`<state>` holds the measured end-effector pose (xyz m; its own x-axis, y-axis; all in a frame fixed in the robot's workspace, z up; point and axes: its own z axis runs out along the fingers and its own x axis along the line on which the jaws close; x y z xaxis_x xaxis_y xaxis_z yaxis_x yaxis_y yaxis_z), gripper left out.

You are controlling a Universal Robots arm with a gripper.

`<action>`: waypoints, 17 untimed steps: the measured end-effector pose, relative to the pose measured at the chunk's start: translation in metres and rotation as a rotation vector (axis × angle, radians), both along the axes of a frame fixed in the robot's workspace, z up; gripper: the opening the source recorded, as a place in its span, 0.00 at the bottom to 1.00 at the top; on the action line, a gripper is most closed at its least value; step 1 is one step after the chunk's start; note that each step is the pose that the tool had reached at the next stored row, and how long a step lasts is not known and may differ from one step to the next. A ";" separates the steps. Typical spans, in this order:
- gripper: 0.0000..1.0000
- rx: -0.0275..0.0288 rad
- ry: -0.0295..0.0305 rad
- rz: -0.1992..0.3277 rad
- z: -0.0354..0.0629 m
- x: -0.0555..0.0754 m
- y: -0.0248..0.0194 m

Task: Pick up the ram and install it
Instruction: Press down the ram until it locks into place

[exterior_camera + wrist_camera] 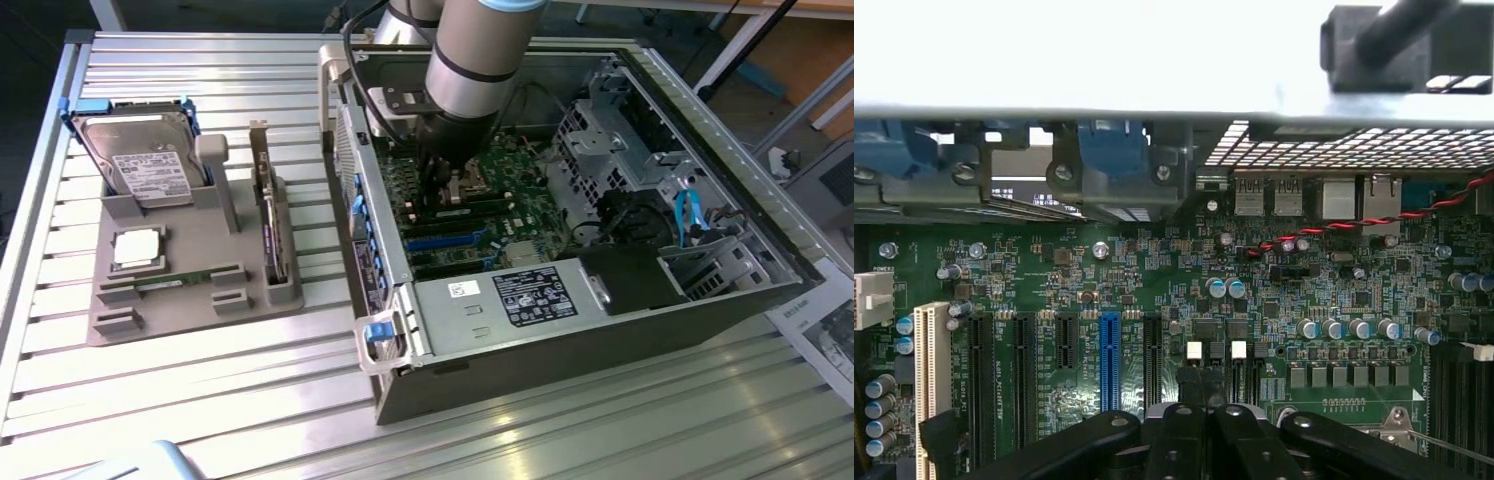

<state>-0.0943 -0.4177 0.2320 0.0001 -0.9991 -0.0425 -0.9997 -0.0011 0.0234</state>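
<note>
Starting at the exterior view's left, there's a grey parts holder (187, 300) sitting on the slatted metal table (200, 420), with a hard drive (140, 165) standing tilted at its far end, a square silver processor chip (138, 248) lying flat just in front of it, and a dark expansion card (271, 235) standing upright on edge along the holder's right side. The ram (180, 283) looks like it's lying in the low slot near the holder's front, a thin green strip just beside the chip, though it's pretty small from this angle so that's a bit of a maybe. Moving right, the open computer case (574, 330) lies on its side with the green motherboard (514, 205) exposed, and the robot arm (474, 60) comes down into it from above. The gripper (451, 192) is low over the board near the middle, well apart from the holder, and its fingers are closed together with nothing between them. From the wrist view the black fingers (1199, 440) sit pinched just above the motherboard, with a blue slot (1110, 360) and several black slots near them. Farther right in the case there's a blue cable (687, 215) and along the near edge a silver-grey power supply with a white label (534, 295).
</note>
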 end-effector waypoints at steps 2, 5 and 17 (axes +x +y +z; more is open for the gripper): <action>0.10 0.0000 0.0000 0.000 -0.0001 0.000 0.0000; 0.10 0.0002 -0.0001 0.000 -0.0002 0.000 0.0000; 0.10 -0.0026 -0.0007 0.000 0.0054 0.000 -0.0002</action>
<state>-0.0944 -0.4179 0.2374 0.0000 -0.9992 -0.0400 -0.9997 -0.0009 0.0226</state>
